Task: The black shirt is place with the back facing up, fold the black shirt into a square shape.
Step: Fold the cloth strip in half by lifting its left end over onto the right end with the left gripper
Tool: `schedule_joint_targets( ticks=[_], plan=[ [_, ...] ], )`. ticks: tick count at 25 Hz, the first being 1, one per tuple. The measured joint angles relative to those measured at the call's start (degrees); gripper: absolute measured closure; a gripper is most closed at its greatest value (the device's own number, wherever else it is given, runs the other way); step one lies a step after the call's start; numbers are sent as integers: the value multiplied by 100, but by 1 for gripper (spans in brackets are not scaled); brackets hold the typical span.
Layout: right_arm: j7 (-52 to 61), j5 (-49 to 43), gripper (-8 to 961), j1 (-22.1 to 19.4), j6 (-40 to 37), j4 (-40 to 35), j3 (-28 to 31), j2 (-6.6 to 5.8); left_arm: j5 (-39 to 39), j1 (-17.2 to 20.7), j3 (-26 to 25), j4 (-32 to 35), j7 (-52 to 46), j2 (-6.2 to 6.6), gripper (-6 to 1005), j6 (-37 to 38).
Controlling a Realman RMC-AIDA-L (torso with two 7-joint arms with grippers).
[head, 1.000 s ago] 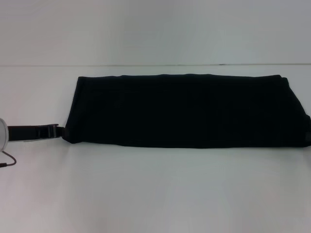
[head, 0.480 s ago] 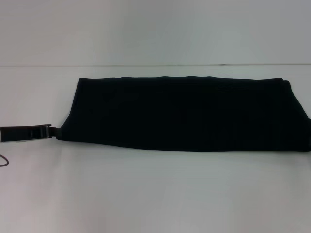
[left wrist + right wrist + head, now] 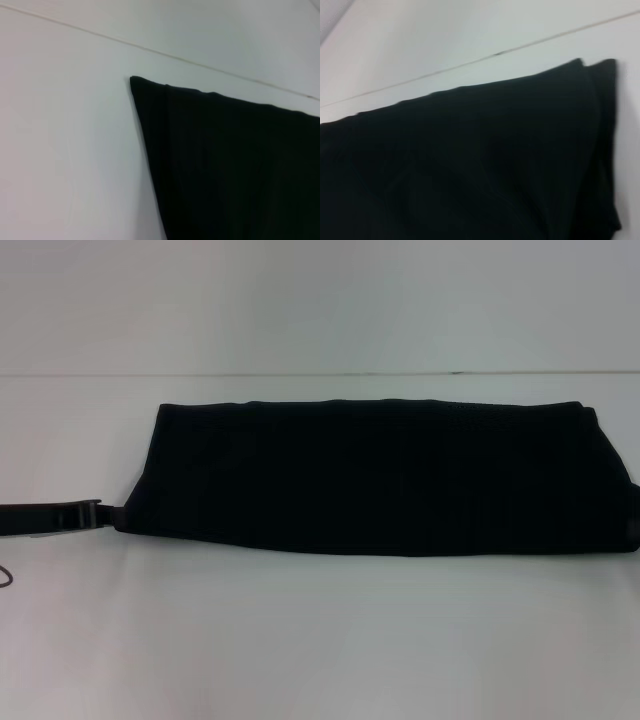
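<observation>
Tabletop (image 3: 300, 640): you have a plain white surface running from the near edge back to a thin seam, with a pale wall behind it.
Near strip: bare white tabletop lies between you and the cloth.
Left pincer (image 3: 108, 515): you see it low at the left edge of the head view, slanting down towards the tabletop, its tip at the near left corner of the cloth; it looks closed on that corner, which is drawn out to a point.
Right pincer: you get no sight of it in any view.
Black shirt (image 3: 385, 475): you see it folded into a long band across the middle of the tabletop, its right end reaching the frame edge.
Far edge: its back edge lies straight, just short of the seam.
</observation>
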Motion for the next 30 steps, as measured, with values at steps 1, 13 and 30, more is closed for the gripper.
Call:
schedule_joint_targets(
  ticks=[1, 13, 30],
  plan=[
    [-8, 9, 919, -3, -74, -44, 0, 0, 0, 0, -68, 7, 2, 8, 934, 29],
    [-182, 259, 676, -168, -1032, -665, 512, -13, 3, 24, -298, 29, 54, 52, 921, 154],
    [-867, 899, 263, 250, -1557, -443, 507, 145, 164, 101, -364, 552, -687, 65, 755, 631]
  ],
)
